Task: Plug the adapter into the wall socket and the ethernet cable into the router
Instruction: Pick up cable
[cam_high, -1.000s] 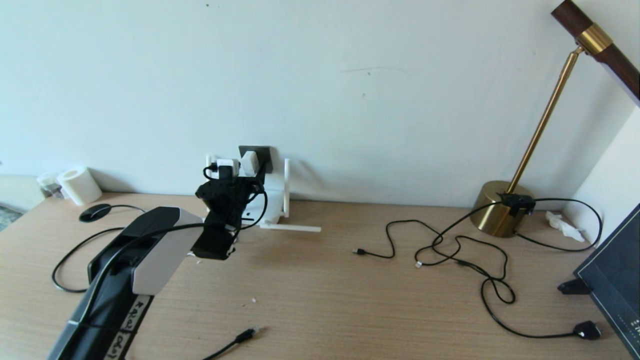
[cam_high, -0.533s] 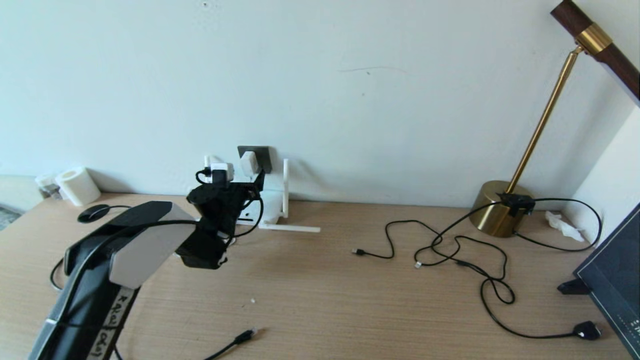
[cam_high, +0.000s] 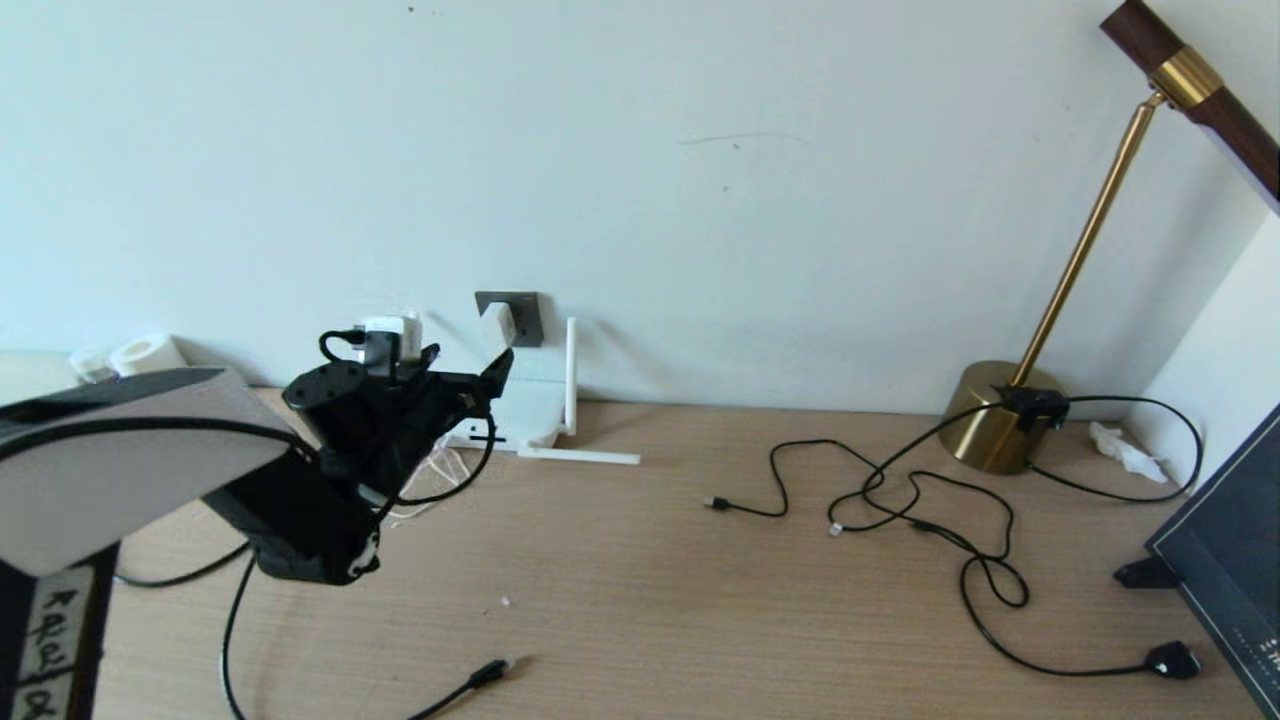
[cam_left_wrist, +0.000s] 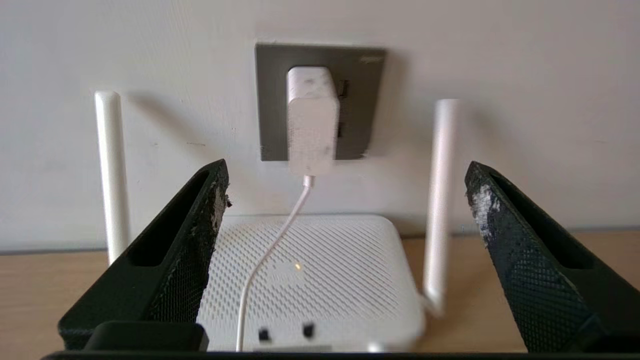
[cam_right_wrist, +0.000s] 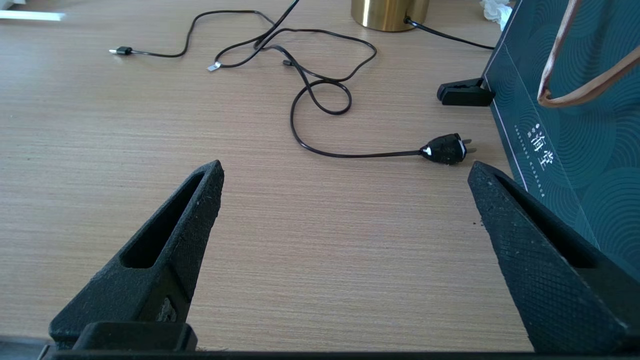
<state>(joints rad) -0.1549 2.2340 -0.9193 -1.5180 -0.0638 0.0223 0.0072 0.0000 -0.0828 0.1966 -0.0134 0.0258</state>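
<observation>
Black left tool (cam_left_wrist: 345, 200) spread wide, facing adapter (cam_left_wrist: 310, 120)

The left gripper (cam_left_wrist: 345, 190) hangs level in the air with its two fingers (cam_left_wrist: 200, 225) spread wide and nothing between them. The right gripper (cam_right_wrist: 345, 190) points forward and down, fingers equally wide apart and empty.

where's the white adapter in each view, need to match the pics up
Head view: the adapter sits on the wall socket, left of centre, just above the router.
Left wrist view: centre top, plugged into the socket, its white cord hanging down over the router, between the open left gripper fingers.
Right wrist view: not in it.
Shared landmark: the upright router antenna beside the socket, also seen at.
</observation>
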